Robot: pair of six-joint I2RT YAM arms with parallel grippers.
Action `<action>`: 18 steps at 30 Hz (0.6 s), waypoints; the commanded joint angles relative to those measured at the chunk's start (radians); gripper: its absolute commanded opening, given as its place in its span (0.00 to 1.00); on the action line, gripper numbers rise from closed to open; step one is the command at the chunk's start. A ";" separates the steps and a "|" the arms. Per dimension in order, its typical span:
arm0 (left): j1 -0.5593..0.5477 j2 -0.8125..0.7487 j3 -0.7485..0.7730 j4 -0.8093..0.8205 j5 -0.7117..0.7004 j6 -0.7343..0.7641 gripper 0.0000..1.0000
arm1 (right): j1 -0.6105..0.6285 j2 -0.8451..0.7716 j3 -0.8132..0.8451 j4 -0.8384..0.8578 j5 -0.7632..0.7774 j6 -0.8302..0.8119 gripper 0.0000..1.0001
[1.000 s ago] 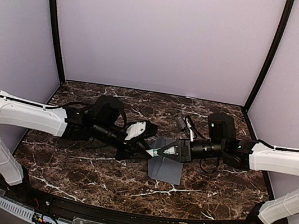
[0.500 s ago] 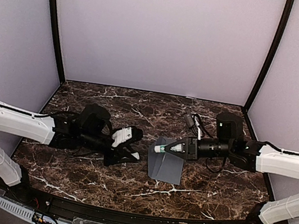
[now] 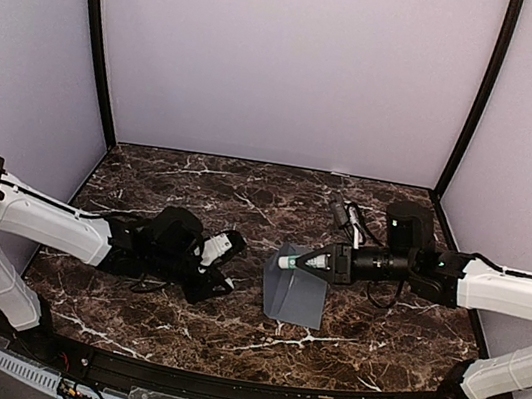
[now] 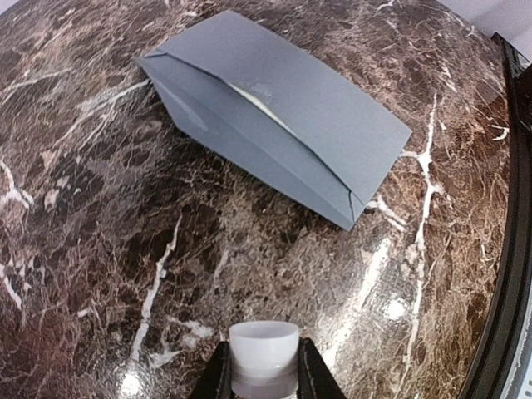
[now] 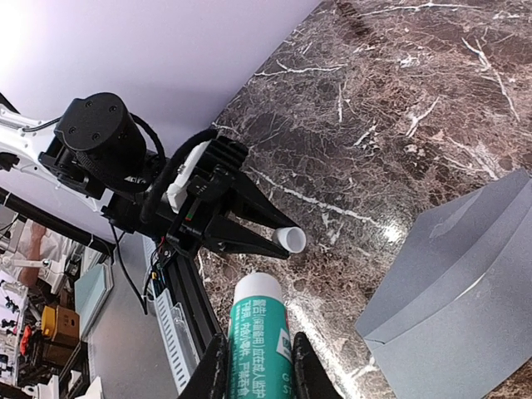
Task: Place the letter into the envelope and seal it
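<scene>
Marble table (image 3: 198,179): left gripper (image 4: 264,376) clamps white cap (image 4: 263,342); right gripper (image 5: 249,372) clamps green glue stick (image 5: 256,312) near grey envelope (image 3: 295,297).

A green-and-white glue stick (image 5: 259,332) with printed lettering is raised over the dark brown, white-veined marble surface (image 3: 248,187). A small white cap (image 4: 263,353) is apart from it. Pale lilac walls (image 3: 288,61) stand behind.

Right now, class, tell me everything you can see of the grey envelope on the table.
The envelope is a flat slate-grey paper rectangle, matte and smooth, lying near the middle of the dark marbled table. Its flap stands open rather than pressed flat, so it looks unsealed. Through the gap along the flap's edge shows a thin sliver of the cream letter inside. Only the table touches it from outside.
</scene>
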 commanded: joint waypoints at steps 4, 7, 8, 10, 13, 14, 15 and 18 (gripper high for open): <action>0.000 0.032 0.008 -0.067 -0.088 -0.167 0.04 | -0.005 -0.003 0.001 -0.012 0.076 -0.031 0.00; -0.001 0.066 0.027 -0.105 -0.101 -0.210 0.05 | -0.005 -0.004 0.004 -0.024 0.096 -0.034 0.00; -0.003 0.081 0.032 -0.116 -0.118 -0.236 0.06 | -0.005 -0.002 0.004 -0.027 0.099 -0.035 0.00; -0.008 0.101 0.044 -0.156 -0.159 -0.277 0.07 | -0.005 -0.003 0.006 -0.030 0.103 -0.037 0.00; -0.019 0.119 0.056 -0.182 -0.203 -0.333 0.11 | -0.005 -0.002 0.006 -0.032 0.107 -0.039 0.00; -0.026 0.128 0.060 -0.186 -0.218 -0.339 0.13 | -0.005 -0.002 0.006 -0.032 0.107 -0.038 0.00; -0.030 0.133 0.062 -0.188 -0.225 -0.346 0.16 | -0.005 -0.001 0.005 -0.030 0.106 -0.038 0.00; -0.049 0.168 0.089 -0.216 -0.263 -0.364 0.20 | -0.005 -0.001 0.004 -0.030 0.105 -0.040 0.00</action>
